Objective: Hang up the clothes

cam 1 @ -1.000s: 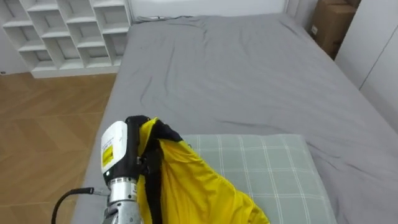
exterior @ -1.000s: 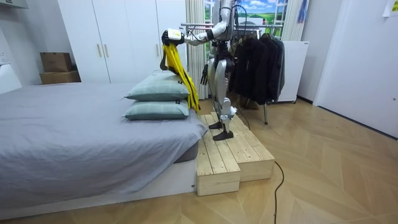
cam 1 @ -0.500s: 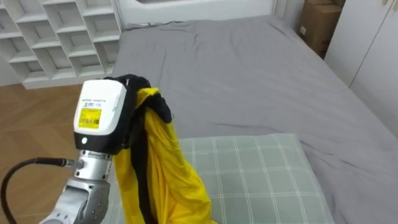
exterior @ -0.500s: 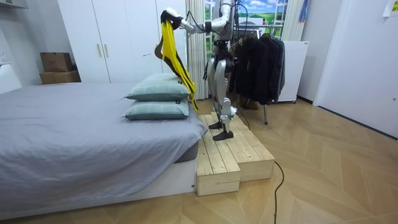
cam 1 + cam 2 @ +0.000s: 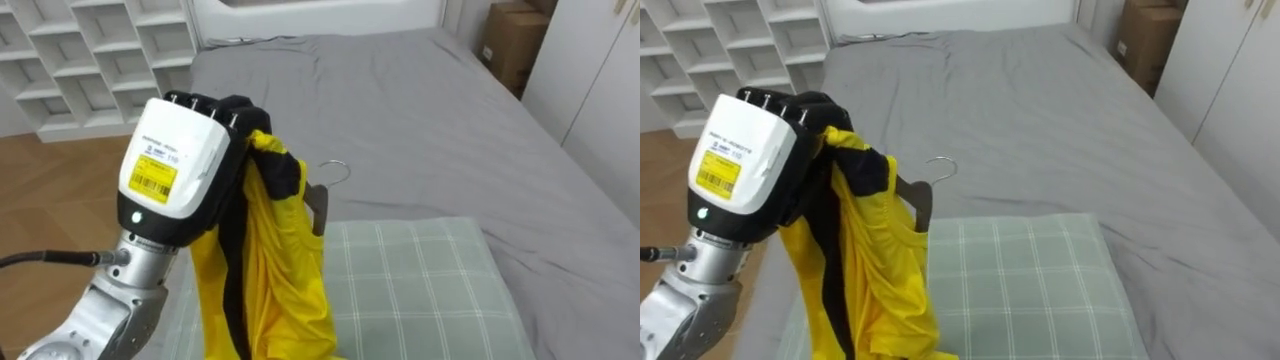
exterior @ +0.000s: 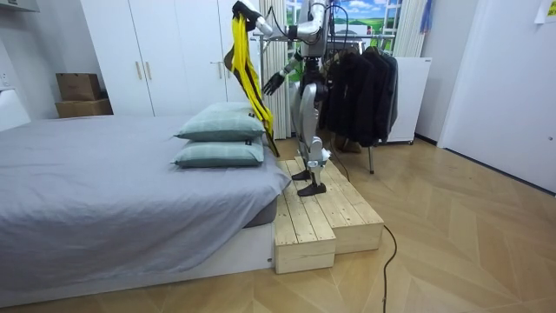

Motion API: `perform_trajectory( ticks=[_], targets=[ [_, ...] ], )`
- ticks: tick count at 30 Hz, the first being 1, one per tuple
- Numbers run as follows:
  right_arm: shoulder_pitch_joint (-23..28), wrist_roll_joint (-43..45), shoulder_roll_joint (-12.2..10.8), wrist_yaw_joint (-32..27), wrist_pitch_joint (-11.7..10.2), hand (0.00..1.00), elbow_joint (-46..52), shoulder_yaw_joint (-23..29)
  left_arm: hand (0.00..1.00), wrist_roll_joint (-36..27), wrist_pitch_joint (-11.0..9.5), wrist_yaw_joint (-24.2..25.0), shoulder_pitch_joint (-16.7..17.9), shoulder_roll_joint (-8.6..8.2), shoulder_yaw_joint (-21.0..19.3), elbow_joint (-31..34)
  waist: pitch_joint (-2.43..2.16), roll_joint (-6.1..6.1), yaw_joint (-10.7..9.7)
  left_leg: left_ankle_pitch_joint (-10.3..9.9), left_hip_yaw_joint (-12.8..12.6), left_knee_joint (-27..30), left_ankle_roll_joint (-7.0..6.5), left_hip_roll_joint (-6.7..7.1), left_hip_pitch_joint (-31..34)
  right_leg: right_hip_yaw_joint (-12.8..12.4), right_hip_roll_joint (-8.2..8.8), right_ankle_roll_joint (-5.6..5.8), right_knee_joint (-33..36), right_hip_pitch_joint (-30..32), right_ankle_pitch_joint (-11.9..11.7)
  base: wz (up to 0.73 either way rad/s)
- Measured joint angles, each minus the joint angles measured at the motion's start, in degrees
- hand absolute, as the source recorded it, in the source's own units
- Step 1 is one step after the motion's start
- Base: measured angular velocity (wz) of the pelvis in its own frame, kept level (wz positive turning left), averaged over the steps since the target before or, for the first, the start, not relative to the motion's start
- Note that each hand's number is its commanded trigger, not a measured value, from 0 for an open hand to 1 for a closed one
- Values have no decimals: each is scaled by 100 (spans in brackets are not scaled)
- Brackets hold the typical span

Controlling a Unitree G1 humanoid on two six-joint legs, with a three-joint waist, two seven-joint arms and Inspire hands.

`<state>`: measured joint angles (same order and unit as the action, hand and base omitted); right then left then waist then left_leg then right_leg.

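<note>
A yellow garment with black trim (image 5: 268, 272) hangs from my left hand (image 5: 183, 160), which is shut on its top and raised high in front of me. A hanger's metal hook (image 5: 337, 168) pokes out of the garment's top towards the right. In the room view the garment (image 6: 247, 69) dangles above the pillows, held up by the raised left hand (image 6: 241, 10). My right hand (image 6: 271, 83) is lifted at waist height, fingers spread, apart from the garment. I stand on a wooden platform (image 6: 326, 213) beside the bed.
A grey bed (image 5: 400, 110) lies ahead, with a green checked pillow (image 5: 420, 290) right below the garment. White cube shelves (image 5: 80, 50) stand far left, a cardboard box (image 5: 510, 40) far right. A rack of dark clothes (image 6: 360, 83) stands behind me.
My left hand has lifted the garment higher and turned it, so the hanger's hook has come into sight. My right hand has risen from my side to waist height.
</note>
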<state>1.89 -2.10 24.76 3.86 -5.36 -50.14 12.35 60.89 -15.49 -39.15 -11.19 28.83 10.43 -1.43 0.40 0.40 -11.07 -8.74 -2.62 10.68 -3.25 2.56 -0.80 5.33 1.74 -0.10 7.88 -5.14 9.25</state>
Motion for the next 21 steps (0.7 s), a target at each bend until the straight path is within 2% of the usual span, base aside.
perform_trajectory(
  ticks=[5, 8, 12, 15, 21],
  targets=[
    [42, 164, 2, -132, -54, 0, 1217, -229, 100, 61, -1, -60, -2, 9, 0, 126, -27, 44, 168, -3, -12, -1, -3, -7, 15, -16, -4, -3, 2, 59, -3, -1],
    [135, 254, 0, -145, -32, 0, 1966, -346, 100, 71, 16, -63, -1, 8, 0, 145, -52, 114, 297, -4, -17, -2, -4, -4, 70, -33, -2, -3, 19, 106, -3, 0],
    [141, 253, 1, -108, -21, 0, 2774, -595, 100, 220, 64, -62, -1, 9, 0, 234, -55, 118, 350, -3, -18, 0, -4, -6, 79, -20, 3, -4, 43, 100, -3, 0],
    [143, 249, 1, 26, -21, 0, 3116, -637, 100, 238, 139, -58, -1, 9, 1, 306, -53, 116, 343, -7, -14, 1, -9, -3, 45, 9, 15, -3, 41, 53, -3, 3],
    [143, 242, -1, 115, -6, 0, 3404, -652, 100, 237, 158, 5, 1, 6, 11, 307, -48, 124, 356, -24, -40, -7, -28, -40, -11, 10, 14, -1, 68, 23, -4, -2]
  ],
)
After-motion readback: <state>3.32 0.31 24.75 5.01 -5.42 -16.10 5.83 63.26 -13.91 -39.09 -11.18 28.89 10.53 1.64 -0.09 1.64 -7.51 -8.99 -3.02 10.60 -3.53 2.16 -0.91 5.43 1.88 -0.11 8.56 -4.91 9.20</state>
